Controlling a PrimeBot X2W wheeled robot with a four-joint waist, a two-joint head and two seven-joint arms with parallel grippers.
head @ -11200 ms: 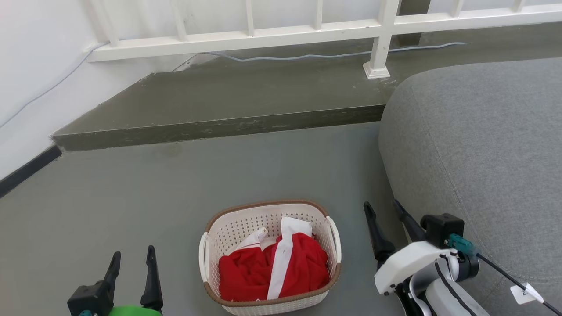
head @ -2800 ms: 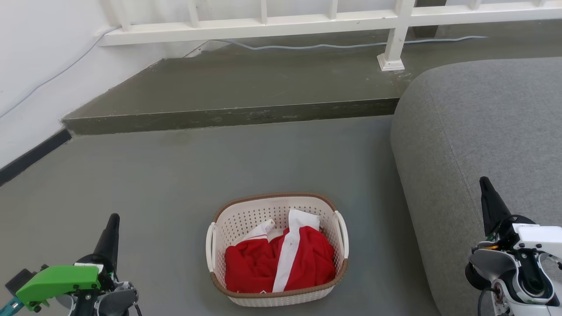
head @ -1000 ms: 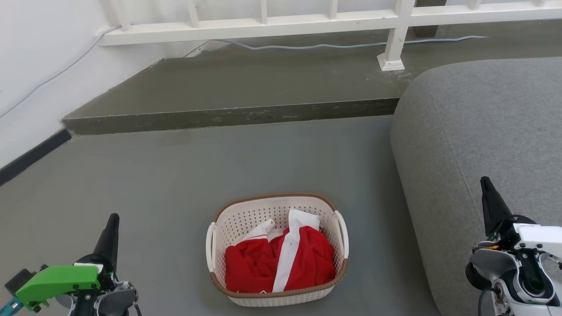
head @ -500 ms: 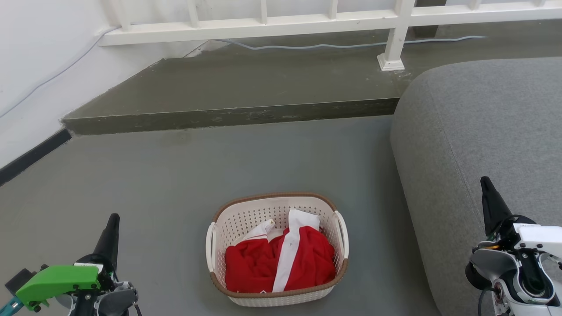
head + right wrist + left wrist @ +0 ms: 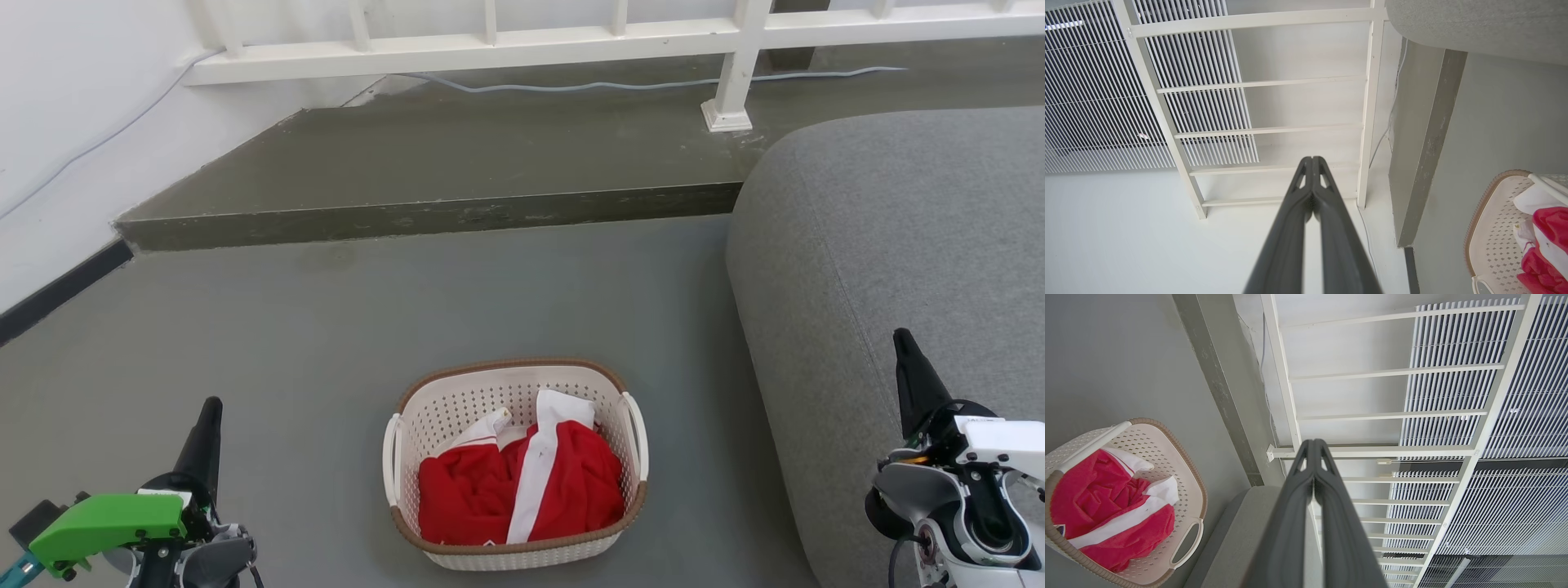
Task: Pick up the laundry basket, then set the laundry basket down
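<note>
Head view: laundry basket (image 5: 514, 535) sits on the grey floor (image 5: 326, 343) at about 6 o'clock, roughly centred between both arms, sofa (image 5: 898, 245) off at 3 o'clock.
Basket look: cream perforated plastic, brown woven-look rim, white side handles, red-and-white garment (image 5: 522, 490) bunched inside.
Long axis: runs 9-to-3, so the handles face 9 and 3 (handy for a two-arm grab).
Left gripper (image 5: 1312, 447): fingers pressed together, holding nothing; basket lies toward its 3 o'clock, well apart.
Right gripper (image 5: 1312, 161): also closed and empty, hovering by the sofa; basket toward its 9 o'clock.
Nearer arm: left, probably, but it's hard to call from this angle.
</note>
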